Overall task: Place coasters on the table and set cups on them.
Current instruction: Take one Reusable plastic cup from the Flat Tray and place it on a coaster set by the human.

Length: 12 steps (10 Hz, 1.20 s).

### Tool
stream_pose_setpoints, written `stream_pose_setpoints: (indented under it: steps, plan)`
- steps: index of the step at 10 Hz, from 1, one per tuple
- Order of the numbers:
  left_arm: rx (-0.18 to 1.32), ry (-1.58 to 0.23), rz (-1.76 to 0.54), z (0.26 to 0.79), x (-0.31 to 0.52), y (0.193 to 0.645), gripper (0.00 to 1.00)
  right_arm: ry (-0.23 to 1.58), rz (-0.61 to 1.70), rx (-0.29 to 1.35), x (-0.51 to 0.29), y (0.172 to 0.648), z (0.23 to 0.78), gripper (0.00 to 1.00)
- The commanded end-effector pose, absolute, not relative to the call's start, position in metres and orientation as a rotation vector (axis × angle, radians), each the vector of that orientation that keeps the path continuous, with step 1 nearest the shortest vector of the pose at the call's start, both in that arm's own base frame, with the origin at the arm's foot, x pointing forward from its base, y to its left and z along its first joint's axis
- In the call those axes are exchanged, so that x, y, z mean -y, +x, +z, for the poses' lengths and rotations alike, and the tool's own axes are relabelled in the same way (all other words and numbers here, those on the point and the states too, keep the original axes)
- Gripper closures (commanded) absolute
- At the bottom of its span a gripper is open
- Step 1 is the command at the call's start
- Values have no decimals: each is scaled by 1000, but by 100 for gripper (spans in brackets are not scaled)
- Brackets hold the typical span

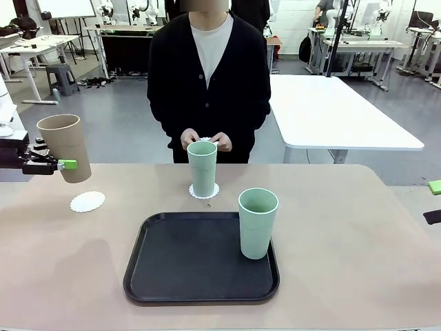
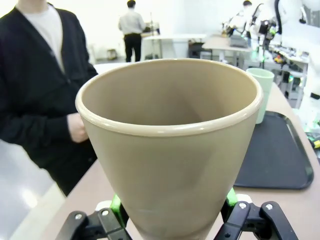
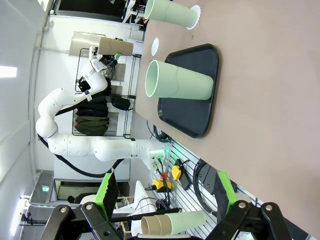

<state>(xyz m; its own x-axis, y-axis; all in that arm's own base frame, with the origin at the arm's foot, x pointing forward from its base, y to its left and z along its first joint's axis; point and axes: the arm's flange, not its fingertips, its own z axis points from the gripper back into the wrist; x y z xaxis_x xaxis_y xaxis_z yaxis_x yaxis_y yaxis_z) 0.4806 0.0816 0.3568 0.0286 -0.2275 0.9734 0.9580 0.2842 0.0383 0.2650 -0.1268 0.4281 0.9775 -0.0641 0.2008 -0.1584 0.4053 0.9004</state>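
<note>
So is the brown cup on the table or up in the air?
Up in the air. The left gripper is shut on the light brown cup, holding it slightly tilted above the table, near a bare coaster.

Our left hand (image 1: 69, 165) hangs above the left edge of the desk (image 1: 344, 262), its fingers (image 2: 116, 206) pressed on either side of the lower part of the slightly tilted light brown cup (image 1: 63, 141). Our right hand (image 1: 434, 201) hovers at the far right, fingers spread wide and holding nothing.
</note>
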Motion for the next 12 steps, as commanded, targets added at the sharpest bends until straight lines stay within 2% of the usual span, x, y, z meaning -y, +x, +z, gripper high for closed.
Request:
stream_pose_setpoints:
  steps: [1,8,12]
  plan:
    - [1165,-826,-1098,355,-83,484,17,1167,66,228,126,266,428,0]
    - [1159,-831,-1093,352,-82,482,17,1167,66,228,126,266,428,0]
    - [1188,-867,-1234,327,-81,483,17,1167,66,228,126,266,428,0]
